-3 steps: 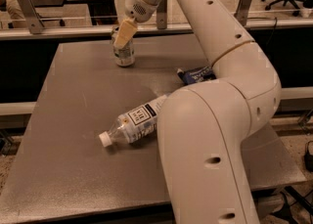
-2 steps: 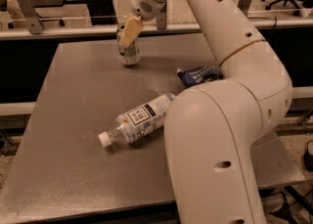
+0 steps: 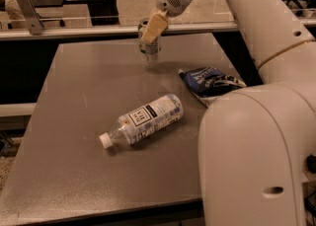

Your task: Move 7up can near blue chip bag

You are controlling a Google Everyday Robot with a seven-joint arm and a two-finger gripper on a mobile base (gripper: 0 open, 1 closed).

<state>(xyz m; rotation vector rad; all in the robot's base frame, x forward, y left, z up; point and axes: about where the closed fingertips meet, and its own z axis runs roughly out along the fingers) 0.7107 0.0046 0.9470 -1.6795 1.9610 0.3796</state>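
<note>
The 7up can (image 3: pixel 150 50), silver with green markings, is upright at the far middle of the grey table (image 3: pixel 74 121). My gripper (image 3: pixel 151 28) reaches down from above, and its cream-coloured fingers (image 3: pixel 153 26) are shut on the can's upper part. The can's base is at or just above the table surface. The blue chip bag (image 3: pixel 210 82), crumpled dark blue foil with white lettering, lies flat to the right and nearer the camera than the can, with a gap between them. My own arm partly covers the bag's near right side.
A clear plastic water bottle (image 3: pixel 143 120) with a white cap lies on its side in the middle of the table, cap pointing front left. My large white arm (image 3: pixel 256 146) fills the right side. A rail (image 3: pixel 74 30) runs behind the table's far edge.
My gripper has moved to the right along the far part of the table with the can in it, closer to the blue chip bag. The bottle and bag have not moved.
</note>
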